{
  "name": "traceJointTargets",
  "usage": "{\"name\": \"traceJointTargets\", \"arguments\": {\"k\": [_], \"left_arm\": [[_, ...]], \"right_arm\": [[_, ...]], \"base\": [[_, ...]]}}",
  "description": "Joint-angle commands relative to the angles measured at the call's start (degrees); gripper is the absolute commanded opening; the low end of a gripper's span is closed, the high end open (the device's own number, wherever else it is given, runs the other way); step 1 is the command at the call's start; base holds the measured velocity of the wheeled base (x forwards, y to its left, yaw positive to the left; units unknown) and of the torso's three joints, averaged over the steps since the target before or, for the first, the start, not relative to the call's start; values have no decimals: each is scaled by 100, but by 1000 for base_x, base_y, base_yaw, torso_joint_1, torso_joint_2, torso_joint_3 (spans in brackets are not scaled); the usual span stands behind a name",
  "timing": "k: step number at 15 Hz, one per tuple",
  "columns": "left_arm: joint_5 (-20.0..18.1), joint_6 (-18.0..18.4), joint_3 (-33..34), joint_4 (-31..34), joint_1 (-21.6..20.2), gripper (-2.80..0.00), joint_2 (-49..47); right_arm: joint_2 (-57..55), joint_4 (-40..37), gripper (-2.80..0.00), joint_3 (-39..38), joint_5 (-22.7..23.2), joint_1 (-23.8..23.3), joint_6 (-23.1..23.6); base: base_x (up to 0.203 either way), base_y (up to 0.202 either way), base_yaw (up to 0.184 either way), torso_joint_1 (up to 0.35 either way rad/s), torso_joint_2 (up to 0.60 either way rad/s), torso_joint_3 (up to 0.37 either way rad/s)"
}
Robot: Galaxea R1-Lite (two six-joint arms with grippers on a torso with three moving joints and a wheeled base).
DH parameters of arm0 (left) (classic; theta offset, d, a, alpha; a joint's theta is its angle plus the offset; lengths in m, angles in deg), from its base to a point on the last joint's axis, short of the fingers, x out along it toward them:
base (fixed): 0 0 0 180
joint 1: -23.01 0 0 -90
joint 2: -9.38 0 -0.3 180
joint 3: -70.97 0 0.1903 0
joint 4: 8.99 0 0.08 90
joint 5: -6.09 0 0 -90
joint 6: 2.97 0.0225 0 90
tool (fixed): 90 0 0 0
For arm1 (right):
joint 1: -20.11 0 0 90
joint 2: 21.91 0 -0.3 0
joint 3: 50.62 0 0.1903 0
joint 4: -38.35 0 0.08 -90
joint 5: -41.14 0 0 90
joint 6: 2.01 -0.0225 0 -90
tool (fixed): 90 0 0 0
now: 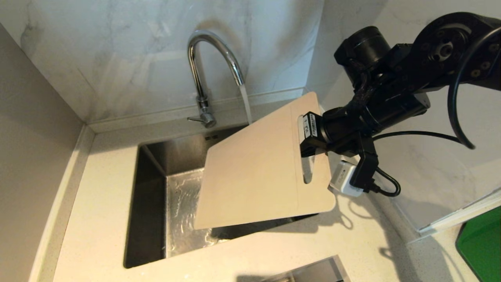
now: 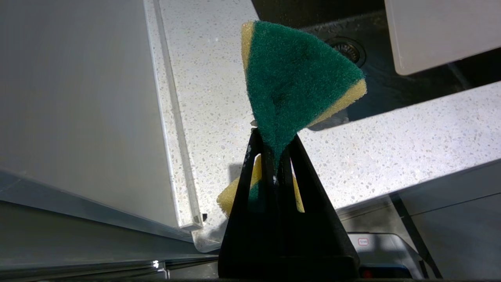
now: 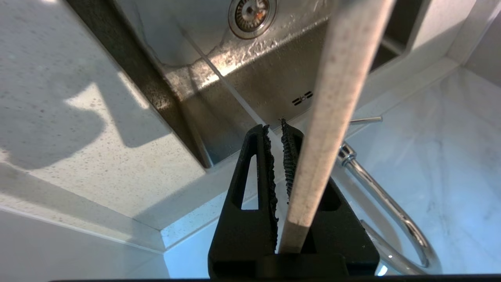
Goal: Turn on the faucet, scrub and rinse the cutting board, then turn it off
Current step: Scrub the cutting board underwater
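A beige cutting board [image 1: 258, 168] hangs tilted over the steel sink [image 1: 150, 203], its handle end toward three o'clock, where the right gripper [image 1: 311, 135] is clamped on it by the slot. At twelve o'clock the chrome faucet [image 1: 211, 66] pours a stream of water [image 1: 245, 103] that falls behind the board's top edge. The left gripper [image 2: 276, 150] squeezes a green-and-yellow sponge [image 2: 297, 78] above the speckled counter [image 2: 391, 149].
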Motion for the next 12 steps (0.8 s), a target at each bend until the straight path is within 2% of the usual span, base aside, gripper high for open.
{"name": "traceJointTargets", "arguments": {"k": [1,6,12], "left_arm": [[4,-2,1,3,0,-280,4],[4,-2,1,3,0,-280,4],[4,-2,1,3,0,-280,4]], "right_arm": [[-192,186,-280,-3,97,-33,91],[-451,461,-280,-3,248,-298,124],[-801,892,-280,74,297,-382,111]], "base": [[0,0,0,0,0,0],[0,0,0,0,0,0],[0,0,0,0,0,0]]}}
